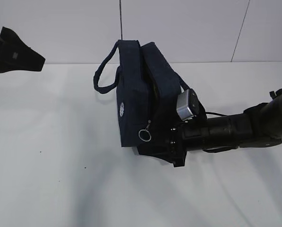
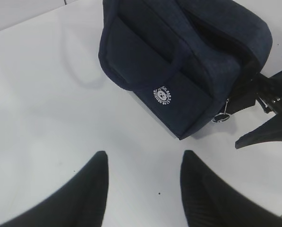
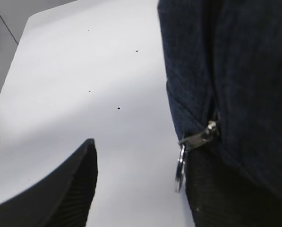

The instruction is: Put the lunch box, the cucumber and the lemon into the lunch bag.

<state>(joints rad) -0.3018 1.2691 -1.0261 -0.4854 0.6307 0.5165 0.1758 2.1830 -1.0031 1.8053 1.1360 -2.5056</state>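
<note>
The lunch bag point(image 1: 136, 101) stands mid-table point(image 1: 46, 179) with the right tool point(image 3: 141, 189), fingers apart, straddling its ring pull point(image 3: 180, 168); closing off-centre could miss the ring and tip the bag, while the left tool point(image 2: 143, 189) hovers open and empty.

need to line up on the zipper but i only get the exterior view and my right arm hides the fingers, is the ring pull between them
Observer: Yes. In the right wrist view the ring pull hangs between the fingers of the right gripper, close to the finger by the lunch bag. The jaws are apart, not clamped on it.
Operator: ok and the left gripper, holding anything
Observer: No. The left wrist view shows the left gripper open and empty over the bare table, facing the bag's logo side.
</note>
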